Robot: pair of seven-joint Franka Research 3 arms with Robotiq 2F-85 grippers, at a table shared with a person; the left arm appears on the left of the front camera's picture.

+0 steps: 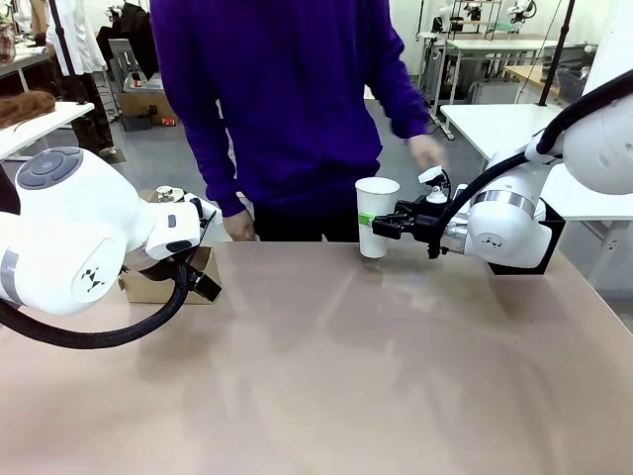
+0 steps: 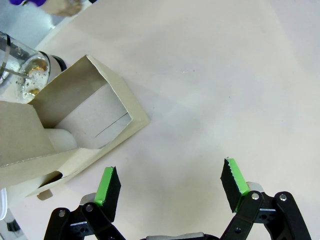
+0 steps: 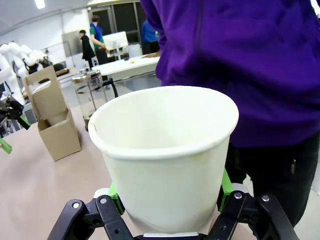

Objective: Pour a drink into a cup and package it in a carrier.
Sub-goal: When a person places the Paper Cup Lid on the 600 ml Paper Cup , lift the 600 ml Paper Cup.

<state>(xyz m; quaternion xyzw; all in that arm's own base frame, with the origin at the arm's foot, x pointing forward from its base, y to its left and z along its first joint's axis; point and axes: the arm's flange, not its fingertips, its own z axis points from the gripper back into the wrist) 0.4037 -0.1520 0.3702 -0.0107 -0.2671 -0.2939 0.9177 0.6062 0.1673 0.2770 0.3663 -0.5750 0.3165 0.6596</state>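
Cup [image 1: 377, 195] at the far side of the table [image 1: 326, 376], right of centre, upright and open-topped, just in front of the person in the purple top [image 1: 287, 99]. The right gripper [image 1: 381, 224] comes in from the side and is clamped on it, green pads pressed to the wall on both sides. In the right wrist view the cup [image 3: 165, 165] shows a white inner wall, with the gripper [image 3: 170, 196] hugging its middle. Whether the bottom touches the table, I cannot tell. The person's hand [image 1: 427, 150] hangs near, above the right arm. Over on the left, the brown cardboard carrier [image 2: 85, 120] sits on the table with the glass press jug [image 2: 20, 70] just beside it. The left gripper [image 2: 170, 182] hovers near the carrier, jaws spread wide, holding nothing.
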